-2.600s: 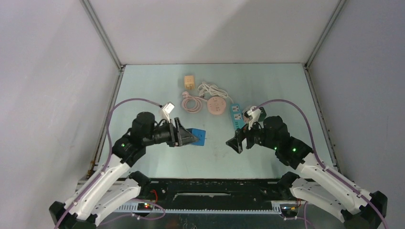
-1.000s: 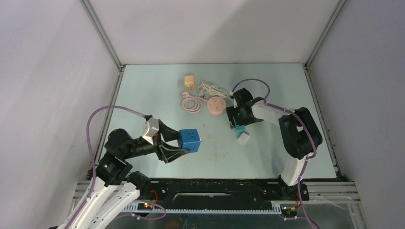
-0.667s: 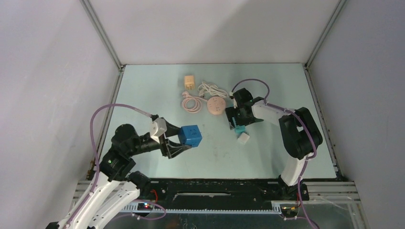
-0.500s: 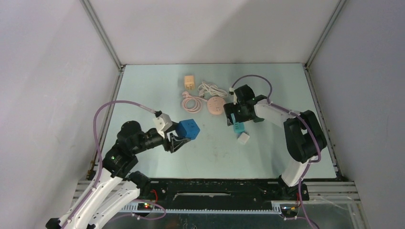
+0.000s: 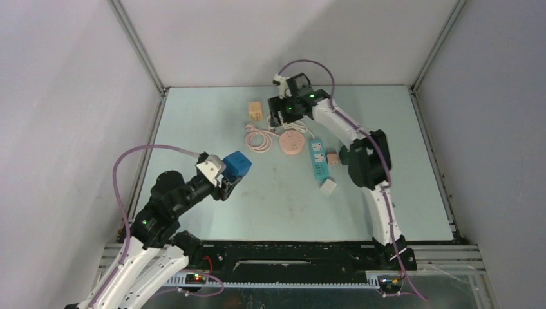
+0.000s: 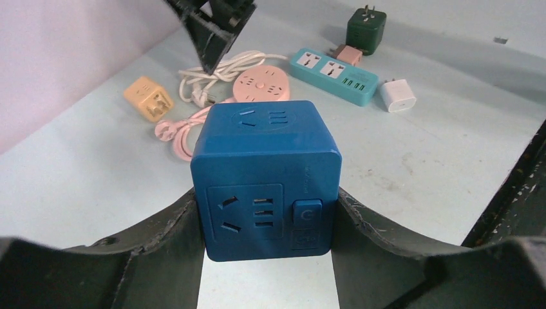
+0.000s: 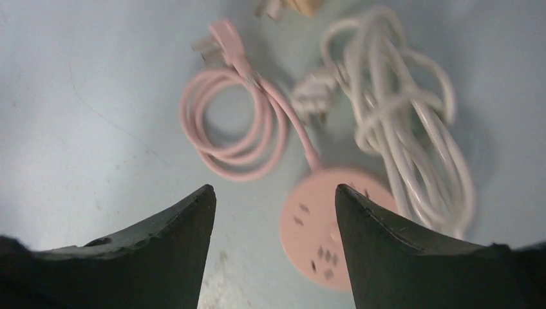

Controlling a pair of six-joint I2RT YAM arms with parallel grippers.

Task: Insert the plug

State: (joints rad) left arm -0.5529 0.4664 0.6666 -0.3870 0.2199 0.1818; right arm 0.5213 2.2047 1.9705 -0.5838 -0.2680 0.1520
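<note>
My left gripper (image 5: 228, 177) is shut on a blue cube socket (image 5: 237, 163) and holds it above the table at the near left. In the left wrist view the cube (image 6: 265, 174) sits between both fingers, its socket face and switch toward the camera. My right gripper (image 5: 281, 118) is open and empty at the far middle, above a pink round socket (image 5: 291, 143) and its coiled pink cord (image 5: 256, 138). In the right wrist view (image 7: 273, 199) the pink plug (image 7: 216, 35), a white plug (image 7: 312, 96) on a bundled white cable (image 7: 399, 129) and the pink socket (image 7: 335, 225) lie below the jaws.
A yellow adapter (image 5: 255, 111) lies at the far middle. A teal power strip (image 5: 319, 158), a small pink adapter (image 5: 332, 158) and a white charger (image 5: 328, 187) lie right of centre. A dark green adapter (image 6: 366, 29) shows in the left wrist view. Walls enclose the table.
My left gripper has turned the blue cube and moved it a little to the left. My right arm has swung from the teal strip to the far middle, over the pink cord and white cable.
</note>
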